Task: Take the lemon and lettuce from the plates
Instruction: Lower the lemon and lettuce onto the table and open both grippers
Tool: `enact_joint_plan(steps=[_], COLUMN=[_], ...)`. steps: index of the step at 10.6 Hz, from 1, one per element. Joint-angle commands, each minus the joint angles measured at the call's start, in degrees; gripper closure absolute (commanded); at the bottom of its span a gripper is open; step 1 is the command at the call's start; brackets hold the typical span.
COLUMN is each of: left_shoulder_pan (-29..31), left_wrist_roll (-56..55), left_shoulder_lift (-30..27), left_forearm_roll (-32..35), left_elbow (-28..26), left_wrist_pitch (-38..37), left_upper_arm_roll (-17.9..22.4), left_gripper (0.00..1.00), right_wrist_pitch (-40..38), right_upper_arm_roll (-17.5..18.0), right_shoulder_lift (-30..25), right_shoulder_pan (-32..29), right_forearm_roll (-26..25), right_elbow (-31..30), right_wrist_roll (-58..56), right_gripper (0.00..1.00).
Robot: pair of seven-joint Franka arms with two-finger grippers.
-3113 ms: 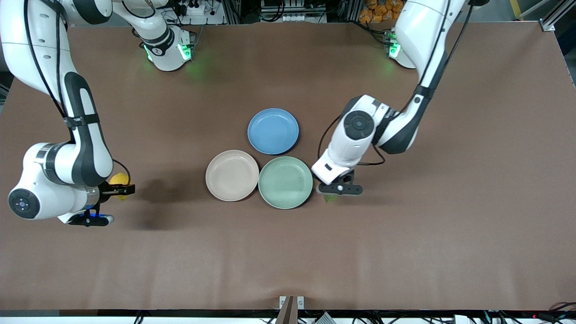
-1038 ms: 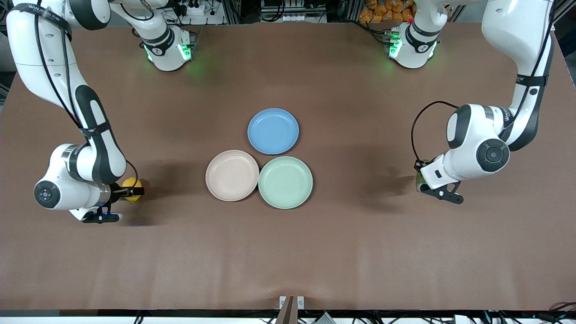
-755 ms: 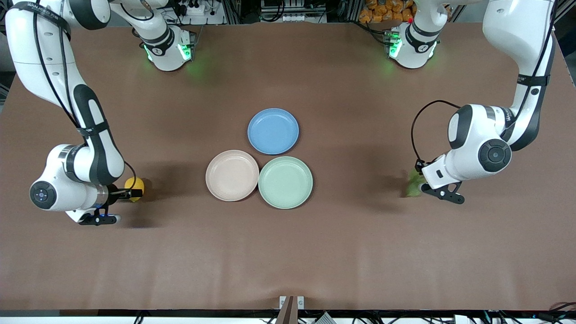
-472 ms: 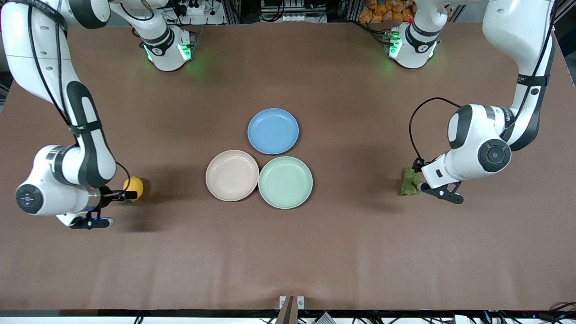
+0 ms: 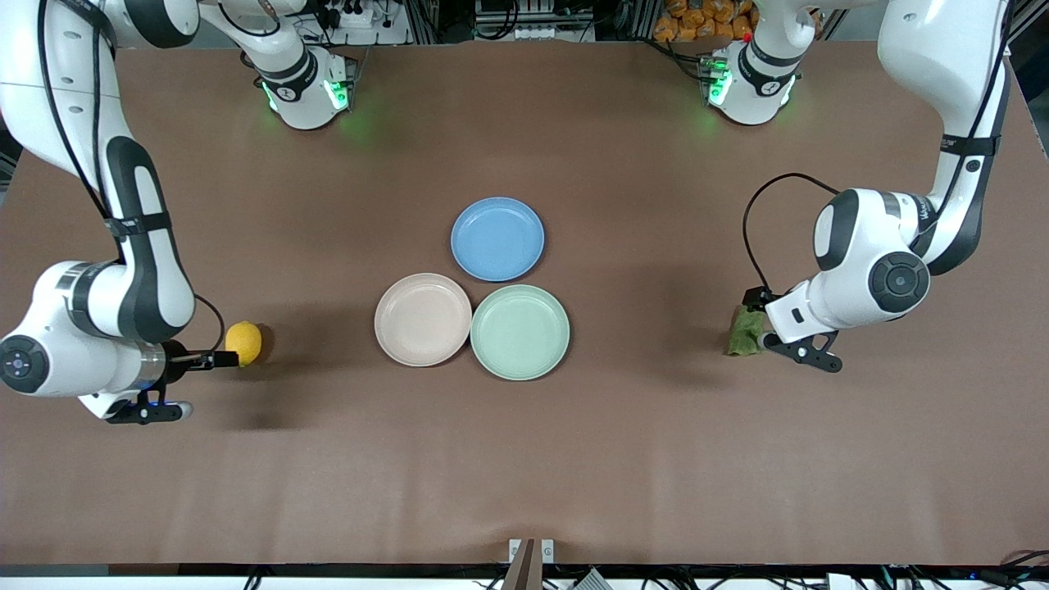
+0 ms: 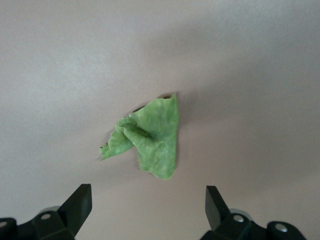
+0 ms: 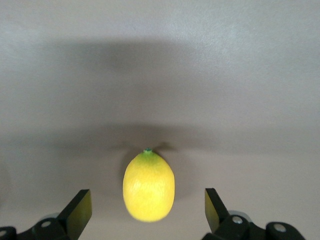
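On brown worktop [image 5: 524, 459], small yellow oval lemon [image 5: 243, 342] lies beside wide-open, empty right pincer [image 5: 215, 359]; wrinkly green lettuce leaf [image 5: 744, 330] beside wide-open, empty left pincer [image 5: 758, 321]. Both apparently released, well apart from beige-pink plate [image 5: 423, 319] and mint-green plate [image 5: 519, 331].

place: robotics lab | evidence: two bench-mounted arms [image 5: 123, 246], aluminium framing [image 5: 1004, 33], cables [image 5: 524, 20] along table edge

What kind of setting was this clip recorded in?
Most likely a robotics lab bench: two arms are bolted along one edge of a brown-covered table, and toy-like food, a lemon and lettuce, lies near empty plates. Equipment racks and cables line that same edge.
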Motion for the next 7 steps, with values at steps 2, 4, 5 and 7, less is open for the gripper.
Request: enact_joint_plan(steps=[2,4,5,7], left_shoulder_pan=[-0.91,-1.53,-1.36,-0.84], left_wrist_roll=[-6.16,-8.12,-7.86,-7.68], left_shoulder_lift=[-2.68,-2.68,-2.68,-2.42], left_forearm_roll=[1.27,1.27,1.27,1.18], left_elbow=[0.28,1.42,2.73,6.86], left_wrist_pitch=[-1.16,-1.16,-1.16,-1.16], left_upper_arm_roll=[-1.00,-1.36,-1.45,-1.36], left_gripper=[0.00,0.00,0.00,0.00], right_wrist_pitch=[-9.93,-13.46,-13.73,-14.69], right_upper_arm_roll=[0.68,0.86,0.86,0.86], right_shoulder_lift=[-1.40,-3.32,-4.64,-7.36], right_shoulder_pan=[-0.25,-0.07,-0.07,0.02], right_forearm_roll=[0.30,0.30,0.04,-0.05], right_elbow=[7.40,9.43,9.52,9.44], right_wrist_roll=[-0.20,0.84,3.20,7.25], right_gripper=[0.00,0.00,0.00,0.00])
